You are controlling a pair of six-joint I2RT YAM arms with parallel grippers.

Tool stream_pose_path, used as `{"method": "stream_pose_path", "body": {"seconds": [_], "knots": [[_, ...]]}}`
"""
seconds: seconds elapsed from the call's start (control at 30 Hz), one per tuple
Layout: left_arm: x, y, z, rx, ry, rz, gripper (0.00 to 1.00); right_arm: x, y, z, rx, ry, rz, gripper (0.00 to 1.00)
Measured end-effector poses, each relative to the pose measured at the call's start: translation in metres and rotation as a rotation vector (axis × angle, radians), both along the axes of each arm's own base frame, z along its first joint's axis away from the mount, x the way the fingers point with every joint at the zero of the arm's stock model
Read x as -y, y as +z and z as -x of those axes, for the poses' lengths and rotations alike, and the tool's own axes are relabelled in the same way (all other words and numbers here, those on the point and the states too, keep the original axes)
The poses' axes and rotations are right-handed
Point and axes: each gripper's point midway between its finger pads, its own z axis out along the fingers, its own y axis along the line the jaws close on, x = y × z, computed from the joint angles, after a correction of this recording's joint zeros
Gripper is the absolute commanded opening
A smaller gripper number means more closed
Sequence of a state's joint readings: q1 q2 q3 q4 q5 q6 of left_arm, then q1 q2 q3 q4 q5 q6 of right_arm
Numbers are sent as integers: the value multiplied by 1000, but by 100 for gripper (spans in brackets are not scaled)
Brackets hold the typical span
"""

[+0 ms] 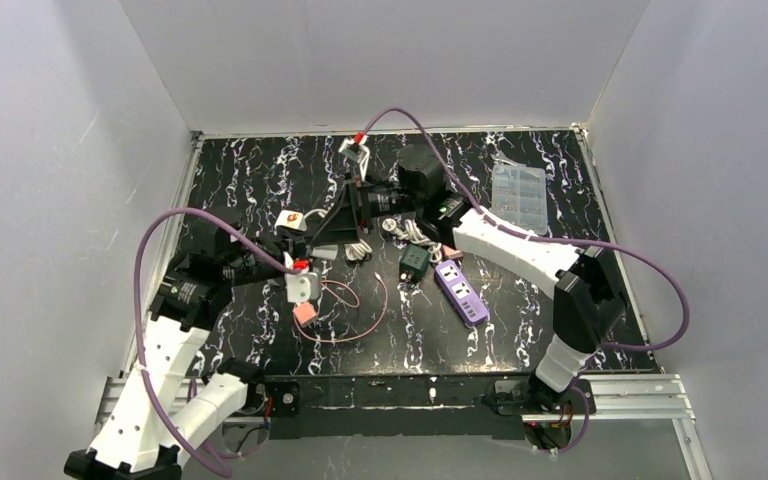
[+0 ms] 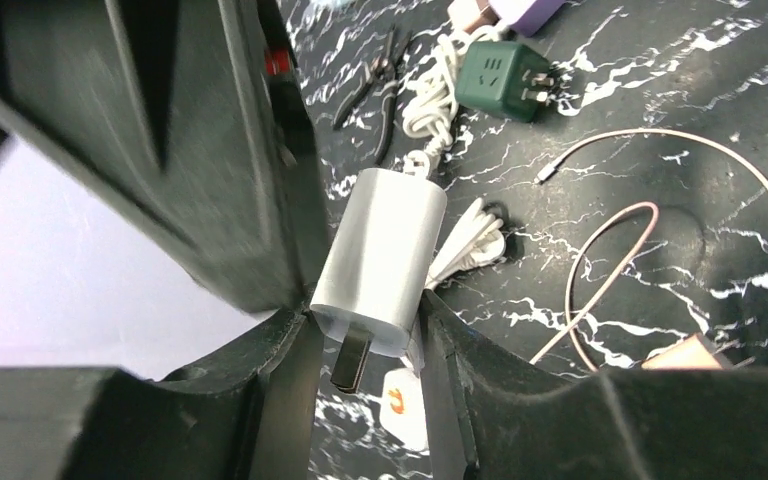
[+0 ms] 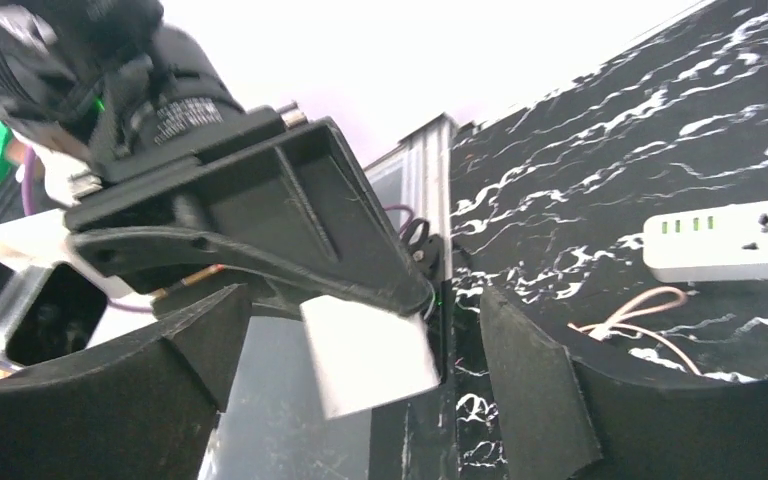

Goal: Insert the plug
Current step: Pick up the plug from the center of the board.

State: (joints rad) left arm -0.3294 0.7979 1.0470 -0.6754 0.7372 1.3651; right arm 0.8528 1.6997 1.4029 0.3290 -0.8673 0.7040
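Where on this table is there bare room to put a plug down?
Bare patches: the near strip between the pink cable and the right arm's base; the far left corner behind the white power strip. The centre around the green adapter, white cords and purple power strip is crowded.

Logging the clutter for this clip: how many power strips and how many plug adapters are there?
Power strips: 2 (purple power strip, white power strip)
Plug adapters: 3 (white adapter in the left pincer, green adapter, pink adapter)
Total: 5
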Motion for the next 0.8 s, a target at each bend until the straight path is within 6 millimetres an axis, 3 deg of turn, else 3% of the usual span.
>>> {"method": "stream_pose_path", "body": {"seconds": [0.17,0.27,0.5,0.57,0.8], "knots": [[-7,-19,-16,-92,159,79,0,18,11,-29,4,-152,-11,98],[-8,-18,-23,-171,247,154,0,32,20,-38,19,-235,-23,98],[0,-13,-26,-487,418,373,0,70,30,-29,108,-348,-58,98],[9,-7,-23,-614,431,440,0,76,36,-22,145,-343,-86,98],[49,48,-3,-995,301,673,0,84,70,1,253,-259,-222,95]]}}
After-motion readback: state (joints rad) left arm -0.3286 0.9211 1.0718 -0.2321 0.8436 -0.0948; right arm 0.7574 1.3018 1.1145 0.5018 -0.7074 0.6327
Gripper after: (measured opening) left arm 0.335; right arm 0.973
